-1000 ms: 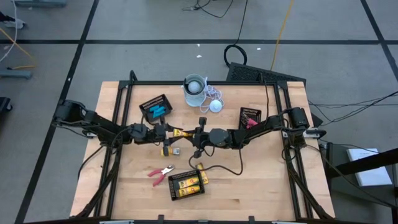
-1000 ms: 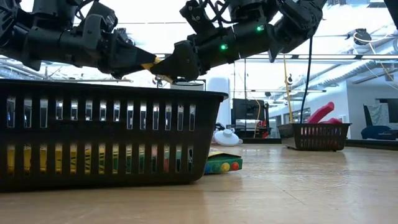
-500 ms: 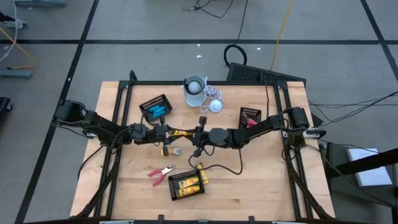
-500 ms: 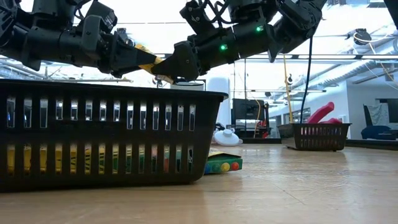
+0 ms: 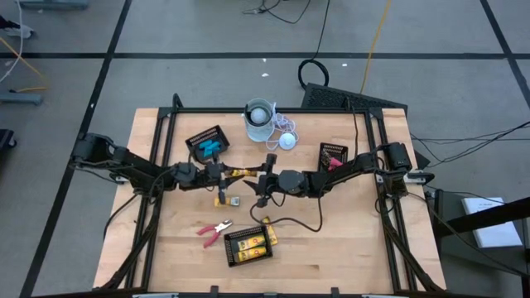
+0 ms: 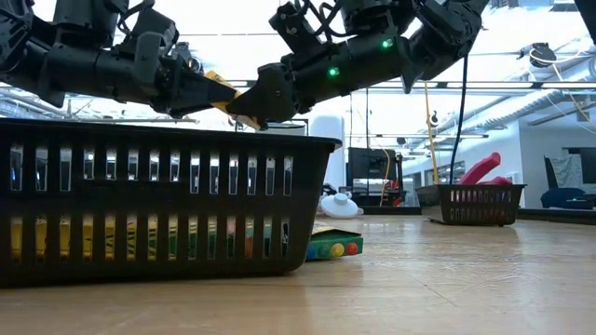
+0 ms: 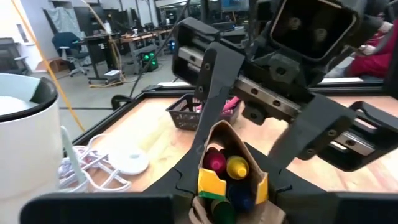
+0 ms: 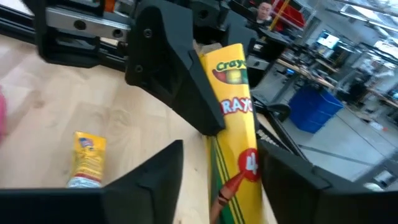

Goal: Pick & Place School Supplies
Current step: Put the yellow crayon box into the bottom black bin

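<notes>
One yellow cardboard crayon box (image 5: 241,175), oblong and slim, is held in the air over the middle of the light wooden bench (image 5: 348,240), between the two dark arms. Its broad face reads "Cray…" at the end and "RAYO" along the body, with a red crayon figure and what looks like a "4" printed below (image 8: 239,137); its open end shows red, yellow and blue crayon tips (image 7: 227,174). The left end effector (image 5: 225,173) has its fingers closed on one end of the box; the right end effector (image 5: 258,176) stands at the other end with its fingers either side of the box, and whether they press on it cannot be told. Further stock on the bench: a second yellow crayon packet (image 5: 222,199) lying flat below the held box, a red-handled pair of pliers (image 5: 214,231) near the front, a black mesh tray (image 5: 234,257) at the front holding yellow packets, a black mesh tray with light-blue sticks (image 5: 209,146) at the back left, and a black mesh tray with red-handled tools (image 5: 332,155) at the back right.
</notes>
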### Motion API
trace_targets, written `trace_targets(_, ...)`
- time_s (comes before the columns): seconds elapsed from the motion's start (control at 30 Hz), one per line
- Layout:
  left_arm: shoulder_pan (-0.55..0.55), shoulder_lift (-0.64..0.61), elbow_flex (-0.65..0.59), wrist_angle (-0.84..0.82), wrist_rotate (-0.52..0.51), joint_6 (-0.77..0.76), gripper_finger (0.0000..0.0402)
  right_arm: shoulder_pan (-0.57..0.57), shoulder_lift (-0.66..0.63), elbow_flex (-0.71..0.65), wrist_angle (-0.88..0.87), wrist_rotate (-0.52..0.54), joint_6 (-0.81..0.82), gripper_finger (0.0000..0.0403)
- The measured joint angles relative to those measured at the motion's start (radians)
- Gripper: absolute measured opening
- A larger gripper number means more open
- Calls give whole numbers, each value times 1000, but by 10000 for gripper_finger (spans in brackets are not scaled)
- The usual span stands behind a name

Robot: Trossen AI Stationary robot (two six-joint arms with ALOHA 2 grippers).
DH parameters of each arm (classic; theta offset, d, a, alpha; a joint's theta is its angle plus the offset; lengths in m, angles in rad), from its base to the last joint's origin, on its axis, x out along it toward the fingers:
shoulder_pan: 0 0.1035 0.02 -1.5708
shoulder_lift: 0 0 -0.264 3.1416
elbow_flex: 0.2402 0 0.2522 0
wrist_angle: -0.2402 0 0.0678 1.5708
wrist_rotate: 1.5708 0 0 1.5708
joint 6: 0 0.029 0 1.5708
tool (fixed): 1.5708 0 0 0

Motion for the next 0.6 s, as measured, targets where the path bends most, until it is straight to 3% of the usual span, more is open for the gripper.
trace_targets(0.23,18,0,-4,-6,2,10,75,1,0,0,0,9,4,237)
trace_targets(0.6,17,0,-4,-9,-6,14,75,10,0,-3,-7,19,7,236)
